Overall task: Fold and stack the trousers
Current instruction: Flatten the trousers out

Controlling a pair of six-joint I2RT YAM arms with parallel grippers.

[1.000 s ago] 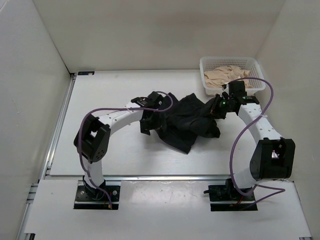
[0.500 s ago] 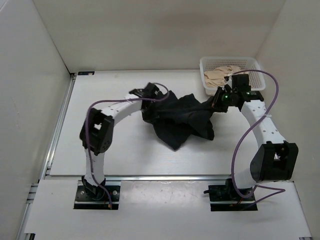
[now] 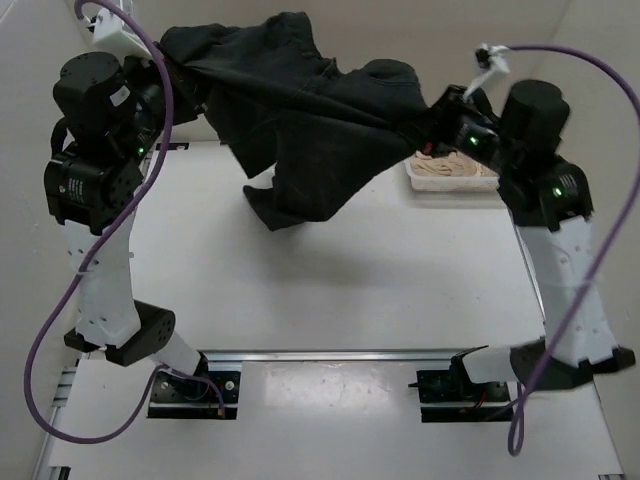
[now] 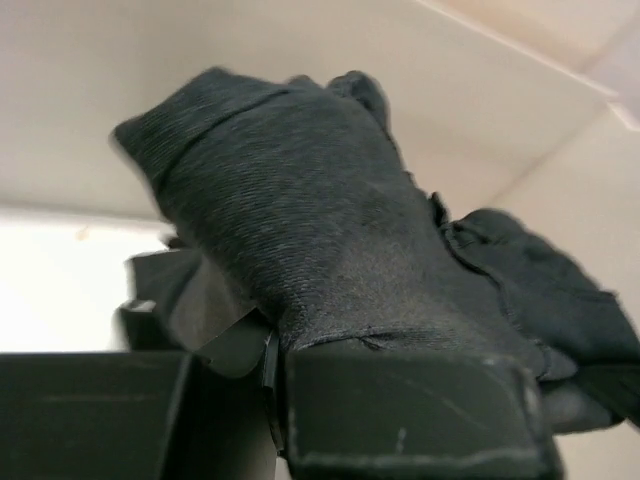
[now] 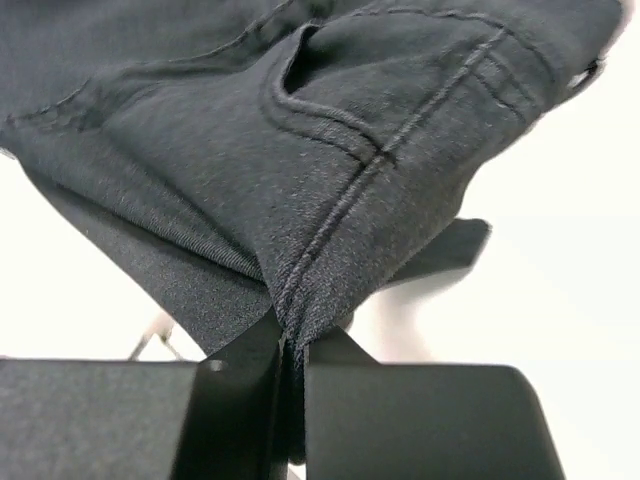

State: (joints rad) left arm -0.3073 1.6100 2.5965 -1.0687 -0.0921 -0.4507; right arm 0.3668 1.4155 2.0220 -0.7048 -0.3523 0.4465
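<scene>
Top external view is showing a white tabletop (image 3: 350,290) walled by pale panels (image 3: 300,40), with one white basket (image 3: 450,186) at its far right. Two arms (image 3: 95,200) are standing tall, one at each side. The left hand (image 4: 275,370) and the right hand (image 5: 290,355) are each clamping one pair of black trousers (image 3: 300,130), which is hanging stretched between them above the tabletop. One beige cloth heap (image 3: 450,168) is lying in the basket.

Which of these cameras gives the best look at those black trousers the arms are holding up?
The top external view: it shows the trousers almost whole, slung in the air between the left gripper and right gripper, sagging above the table. Each wrist view shows only a close patch of fabric pinched between its own jaws.
</scene>
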